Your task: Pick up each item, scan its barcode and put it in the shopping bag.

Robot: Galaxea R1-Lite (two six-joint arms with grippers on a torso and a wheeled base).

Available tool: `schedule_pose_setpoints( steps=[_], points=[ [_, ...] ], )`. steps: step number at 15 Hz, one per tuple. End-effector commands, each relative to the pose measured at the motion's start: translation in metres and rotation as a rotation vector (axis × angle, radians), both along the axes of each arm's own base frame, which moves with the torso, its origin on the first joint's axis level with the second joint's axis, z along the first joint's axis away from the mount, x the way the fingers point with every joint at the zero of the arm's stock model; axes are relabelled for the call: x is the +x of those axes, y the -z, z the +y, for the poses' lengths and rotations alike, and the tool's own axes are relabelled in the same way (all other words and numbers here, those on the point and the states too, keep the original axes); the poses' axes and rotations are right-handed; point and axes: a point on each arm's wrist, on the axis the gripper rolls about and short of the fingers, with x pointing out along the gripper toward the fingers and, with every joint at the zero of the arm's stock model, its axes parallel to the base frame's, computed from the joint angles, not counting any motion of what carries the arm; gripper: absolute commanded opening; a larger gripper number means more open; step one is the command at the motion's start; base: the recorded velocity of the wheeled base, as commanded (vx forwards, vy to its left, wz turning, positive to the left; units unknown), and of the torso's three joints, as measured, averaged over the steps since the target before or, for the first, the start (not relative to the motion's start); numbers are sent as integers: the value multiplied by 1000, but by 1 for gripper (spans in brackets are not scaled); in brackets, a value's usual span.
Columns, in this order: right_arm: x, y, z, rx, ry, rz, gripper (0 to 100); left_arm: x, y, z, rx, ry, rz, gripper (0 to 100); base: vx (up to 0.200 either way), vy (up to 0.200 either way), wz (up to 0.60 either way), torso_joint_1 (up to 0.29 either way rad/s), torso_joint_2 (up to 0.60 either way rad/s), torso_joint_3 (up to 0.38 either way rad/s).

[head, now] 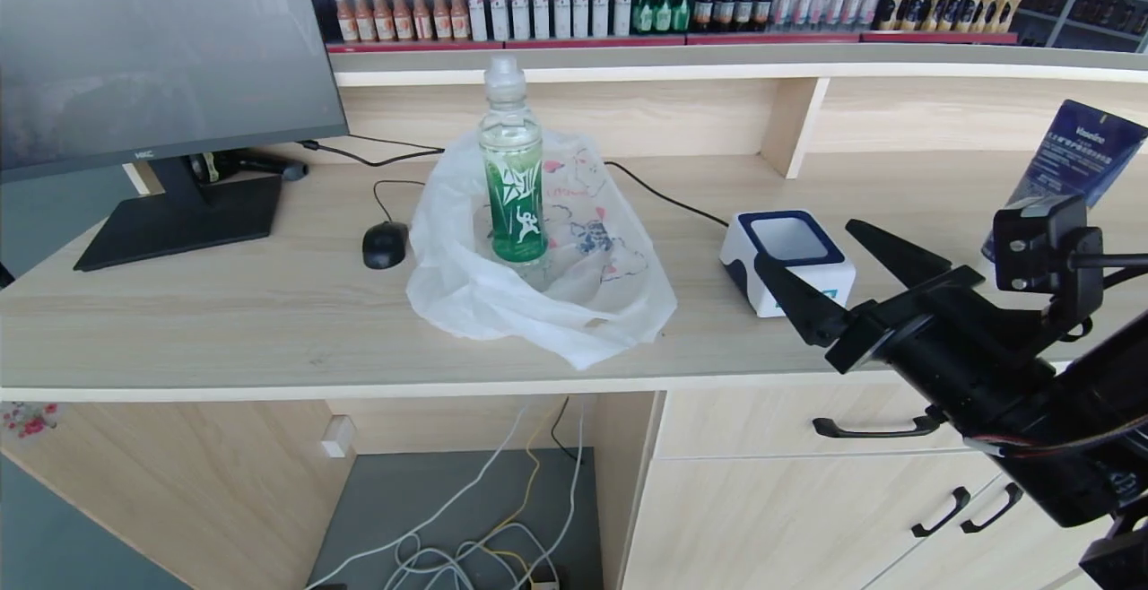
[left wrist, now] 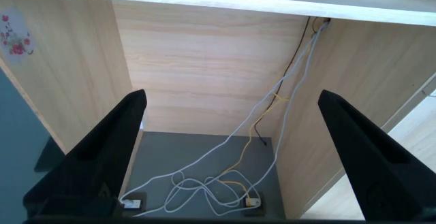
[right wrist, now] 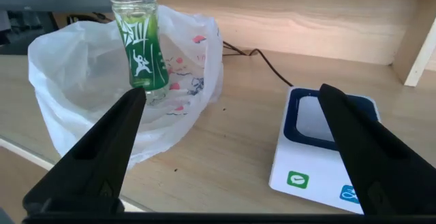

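Observation:
A clear bottle with a green label (head: 512, 173) (right wrist: 141, 43) stands upright inside the white plastic shopping bag (head: 466, 290) (right wrist: 82, 101) on the wooden counter. The white and blue barcode scanner (head: 787, 258) (right wrist: 323, 146) sits to the right of the bag. My right gripper (head: 839, 267) (right wrist: 231, 149) hangs open and empty just in front of the scanner, at the counter's front edge. My left gripper (left wrist: 231, 149) is open and empty in front of the counter, facing the alcove with loose cables.
A monitor (head: 152, 61) on a black stand is at the counter's left, with a black mouse (head: 385, 244) beside the bag. A blue tube (head: 1072, 164) is at the far right. Drawers with black handles (head: 874, 429) lie under the counter. Shelved bottles line the back.

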Motion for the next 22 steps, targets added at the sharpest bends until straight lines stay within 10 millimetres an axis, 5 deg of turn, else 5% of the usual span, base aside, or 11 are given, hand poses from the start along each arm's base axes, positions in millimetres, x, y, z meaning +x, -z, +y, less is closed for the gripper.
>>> schedule_pose_setpoints(
  steps=[1,22],
  points=[
    [2,2,1,-4,-1,7,100,0,0,0,1,0,-1,100,0,-200,0,2,2,-2],
    [-6,10,-3,-20,-3,40,100,0,0,0,-3,0,0,100,0,-200,0,2,3,2]
  ],
)
